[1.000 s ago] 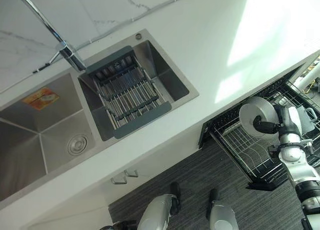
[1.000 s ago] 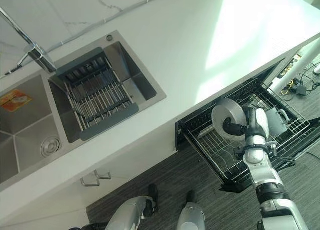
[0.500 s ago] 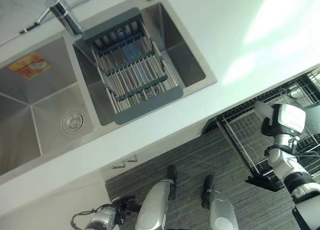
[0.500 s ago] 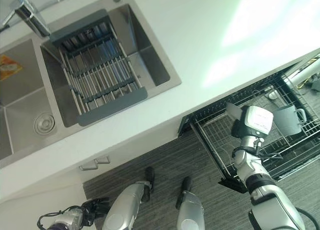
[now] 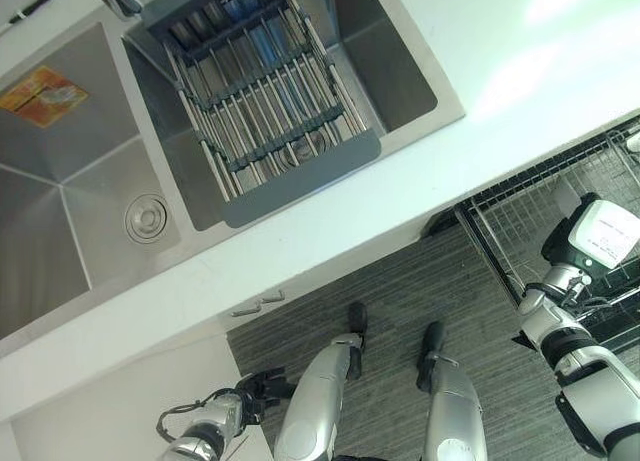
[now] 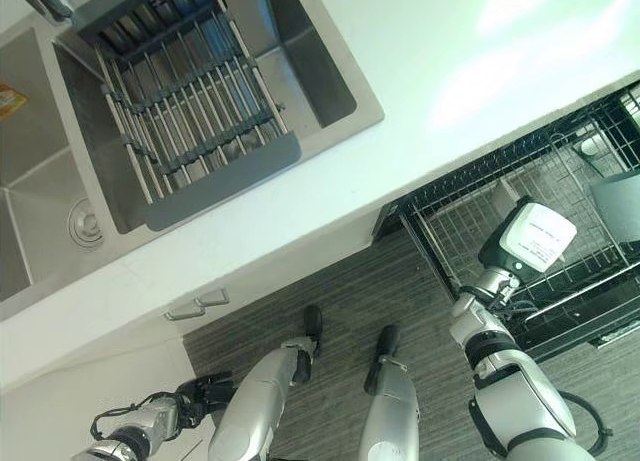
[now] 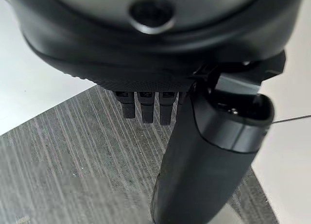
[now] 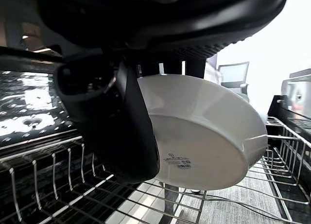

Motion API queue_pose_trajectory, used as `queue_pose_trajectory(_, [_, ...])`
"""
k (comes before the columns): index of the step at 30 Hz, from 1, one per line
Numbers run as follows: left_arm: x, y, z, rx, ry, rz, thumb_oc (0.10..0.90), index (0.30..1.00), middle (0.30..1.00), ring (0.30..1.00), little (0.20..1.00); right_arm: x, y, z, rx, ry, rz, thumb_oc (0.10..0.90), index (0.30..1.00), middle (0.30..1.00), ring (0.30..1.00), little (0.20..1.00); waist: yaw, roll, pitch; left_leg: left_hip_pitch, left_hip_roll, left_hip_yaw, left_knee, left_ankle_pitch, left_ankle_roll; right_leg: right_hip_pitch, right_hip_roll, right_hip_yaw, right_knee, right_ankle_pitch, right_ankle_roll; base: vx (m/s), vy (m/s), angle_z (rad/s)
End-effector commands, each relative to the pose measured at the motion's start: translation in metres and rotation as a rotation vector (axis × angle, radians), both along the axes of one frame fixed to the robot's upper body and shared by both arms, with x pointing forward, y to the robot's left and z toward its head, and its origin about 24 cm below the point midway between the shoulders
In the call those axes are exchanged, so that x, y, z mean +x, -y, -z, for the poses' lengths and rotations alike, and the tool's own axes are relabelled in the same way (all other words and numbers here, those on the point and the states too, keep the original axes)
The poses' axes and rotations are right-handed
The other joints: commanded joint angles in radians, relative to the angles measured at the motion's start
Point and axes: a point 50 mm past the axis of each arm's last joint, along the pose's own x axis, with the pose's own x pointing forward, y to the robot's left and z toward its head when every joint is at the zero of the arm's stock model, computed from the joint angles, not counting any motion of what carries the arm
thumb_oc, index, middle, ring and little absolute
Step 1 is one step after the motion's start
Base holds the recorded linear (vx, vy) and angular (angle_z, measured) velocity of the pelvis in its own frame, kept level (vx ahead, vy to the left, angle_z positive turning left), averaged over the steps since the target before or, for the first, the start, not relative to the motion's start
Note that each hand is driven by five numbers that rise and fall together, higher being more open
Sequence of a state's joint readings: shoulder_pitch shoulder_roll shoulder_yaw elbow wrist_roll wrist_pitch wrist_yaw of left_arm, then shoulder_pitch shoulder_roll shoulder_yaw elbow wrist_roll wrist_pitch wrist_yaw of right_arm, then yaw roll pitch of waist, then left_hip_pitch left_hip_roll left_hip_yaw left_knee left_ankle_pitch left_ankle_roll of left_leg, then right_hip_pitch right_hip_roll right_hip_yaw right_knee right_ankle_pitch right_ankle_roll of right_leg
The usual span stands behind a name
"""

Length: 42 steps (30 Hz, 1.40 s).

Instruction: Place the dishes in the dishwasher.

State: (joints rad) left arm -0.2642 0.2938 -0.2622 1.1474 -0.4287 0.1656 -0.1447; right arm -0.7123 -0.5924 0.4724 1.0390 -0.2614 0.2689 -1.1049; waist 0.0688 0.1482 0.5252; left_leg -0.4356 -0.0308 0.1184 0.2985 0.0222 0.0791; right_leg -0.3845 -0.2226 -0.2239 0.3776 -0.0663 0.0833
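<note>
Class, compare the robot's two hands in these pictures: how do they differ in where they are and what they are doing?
The right hand grips a white plate over the dishwasher rack; the left hand holds nothing. The right hand is raised beside the counter; the left hand hangs low above the grey floor. The right hand's thumb presses on the plate; the left hand's fingers hang relaxed. Both hands are dark.

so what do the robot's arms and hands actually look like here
Both arms are silver-grey, built of rounded segments with dark bands at the joints. The right hand carries a white block with a printed label on its back; up close its thumb and palm are glossy black, the palm edge ribbed. The left hand is dark too, with a smooth rounded black thumb and squared fingers in a row.
</note>
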Motion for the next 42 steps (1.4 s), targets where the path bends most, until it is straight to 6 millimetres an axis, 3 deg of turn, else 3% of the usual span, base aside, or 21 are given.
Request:
queue_pose_trajectory(1, [-0.025,0.003,0.013,-0.025,-0.074,-0.006,0.800,0.900,0.900,0.900,0.900,0.003,0.022,-0.057,-0.154,0.200,0.066,0.400,0.300,0.300,0.300,0.300,0.004,0.069,-0.014,0.032,0.013,-0.084,0.002,-0.131,-0.076,0.008,0.028,0.020,0.069,-0.143,-0.020,-0.04,0.049,-0.05])
queue_pose_trajectory(3, [-0.023,0.006,0.012,-0.028,-0.062,-0.003,0.800,0.900,0.900,0.900,0.900,0.007,0.019,-0.058,-0.140,0.193,0.041,0.400,0.300,0.300,0.300,0.300,0.006,0.064,-0.006,0.032,0.001,-0.080,0.002,-0.146,-0.078,-0.007,0.016,0.033,0.098,-0.176,-0.012,0.04,0.023,-0.02])
queue_pose_trajectory(4, [-0.023,0.007,0.012,-0.029,-0.060,-0.001,0.800,0.900,0.900,0.900,0.900,0.008,0.017,-0.058,-0.136,0.189,0.027,0.455,0.382,0.382,0.382,0.382,0.007,0.066,-0.006,0.027,-0.001,-0.079,0.002,-0.145,-0.077,-0.017,0.015,0.034,0.106,-0.177,-0.012,0.06,0.001,-0.01])
queue_pose_trajectory(5, [-0.022,0.007,0.012,-0.033,-0.058,-0.002,0.800,0.900,0.900,0.900,0.900,0.010,0.017,-0.059,-0.136,0.181,0.015,0.568,0.552,0.552,0.552,0.552,0.009,0.067,-0.006,0.020,-0.004,-0.080,0.002,-0.143,-0.075,-0.027,0.014,0.035,0.114,-0.180,-0.013,0.00,0.000,0.00])
queue_pose_trajectory(6, [-0.022,0.008,0.012,-0.035,-0.057,-0.003,0.800,0.900,0.900,0.900,0.900,0.011,0.016,-0.060,-0.129,0.175,0.001,0.800,0.900,0.900,0.900,0.900,0.010,0.068,-0.006,0.015,-0.005,-0.079,0.002,-0.142,-0.075,-0.035,0.013,0.036,0.119,-0.181,-0.013,0.00,0.000,0.00])
queue_pose_trajectory(14, [-0.015,0.004,0.007,-0.015,-0.051,0.008,0.800,0.900,0.900,0.900,0.900,0.038,-0.025,-0.026,0.296,-0.080,-0.393,0.800,0.900,0.900,0.900,0.900,0.022,0.066,-0.006,-0.007,0.004,-0.079,0.002,-0.137,-0.078,-0.057,0.022,0.030,0.132,-0.184,-0.014,-0.01,-0.025,0.04])
queue_pose_trajectory(17, [-0.013,-0.003,0.005,-0.002,-0.051,-0.003,0.800,0.900,0.900,0.900,0.900,0.038,-0.026,-0.017,0.439,-0.103,-0.422,0.800,0.900,0.900,0.900,0.900,0.020,0.044,-0.005,-0.003,0.011,-0.074,0.002,-0.137,-0.073,-0.063,0.020,0.027,0.144,-0.182,-0.012,0.01,-0.068,0.08])
queue_pose_trajectory(23, [-0.012,-0.007,0.004,0.001,-0.053,-0.020,0.800,0.900,0.900,0.900,0.900,0.035,-0.019,-0.013,0.565,-0.058,-0.407,0.800,0.900,0.900,0.900,0.900,0.012,0.033,-0.005,0.009,0.016,-0.065,0.002,-0.141,-0.069,-0.061,0.021,0.030,0.153,-0.184,-0.016,0.00,-0.011,-0.01])
queue_pose_trajectory(26, [-0.016,-0.012,0.004,0.009,-0.060,-0.040,0.800,0.900,0.900,0.900,0.900,0.033,-0.015,-0.012,0.743,-0.018,-0.459,0.800,0.900,0.900,0.900,0.900,0.000,0.018,-0.005,0.019,0.020,-0.059,0.002,-0.146,-0.066,-0.057,0.026,0.040,0.151,-0.183,-0.019,0.04,-0.016,-0.02])
queue_pose_trajectory(32, [-0.027,-0.016,0.008,0.001,-0.061,-0.088,0.800,0.900,0.900,0.900,0.900,0.023,-0.014,-0.015,0.808,0.035,-0.483,0.800,0.900,0.900,0.900,0.900,-0.032,0.010,-0.005,0.006,0.033,-0.044,0.002,-0.132,-0.056,-0.076,0.049,0.057,0.140,-0.158,-0.034,-0.01,0.020,-0.09])
queue_pose_trajectory(42, [-0.060,-0.027,0.015,-0.012,-0.055,-0.198,0.800,0.900,0.900,0.900,0.900,-0.010,-0.036,-0.029,0.609,-0.011,-0.528,0.800,0.900,0.900,0.900,0.900,-0.095,-0.030,-0.005,-0.010,0.051,-0.018,0.002,-0.138,-0.056,-0.095,0.083,0.094,0.119,-0.154,-0.038,0.00,0.008,-0.14])
